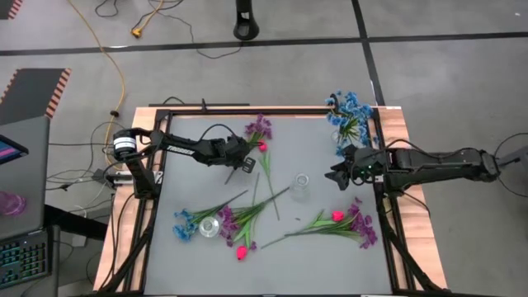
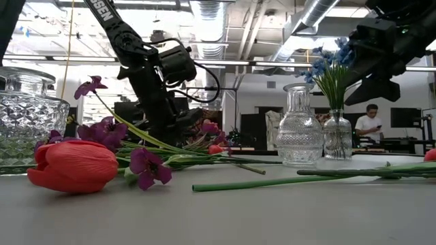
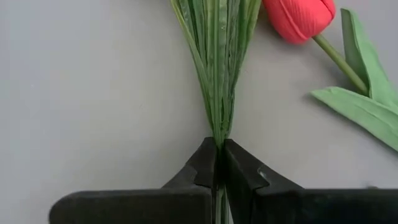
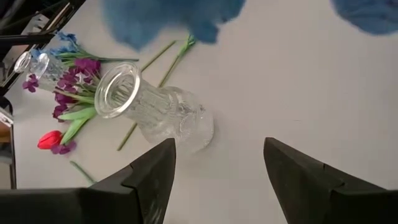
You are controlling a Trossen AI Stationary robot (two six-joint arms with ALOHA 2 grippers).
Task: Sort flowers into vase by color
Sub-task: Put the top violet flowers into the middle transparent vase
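A purple sprig (image 1: 259, 128) lies at the table's far middle, and my left gripper (image 1: 244, 163) is shut on its green stem. A pink-red tulip (image 3: 298, 17) lies just beside that stem. My right gripper (image 1: 336, 176) hangs open above the table's right side, with nothing between its fingers (image 4: 217, 146). An empty clear vase (image 1: 300, 188) stands upright at the centre. Blue flowers (image 1: 348, 114) stand in a small vase (image 2: 338, 136) at the far right corner. More blue (image 1: 183, 223), purple (image 1: 239, 218) and pink-red (image 1: 242, 252) flowers lie on the near half. My left gripper pinches the purple sprig's bundled green stem (image 3: 217, 127) between its two fingertips, below the point where the blades fan out. The fingers come slanting down from the table's left side. The sprig seems to lie on the table, its blossoms pointing toward the far edge.
A second glass vase (image 1: 209, 226) stands at the near left among the lying flowers. Another purple bunch with a tulip (image 1: 337, 216) lies near right. A black frame (image 1: 381, 206) borders the table. A person stands in the room far behind.
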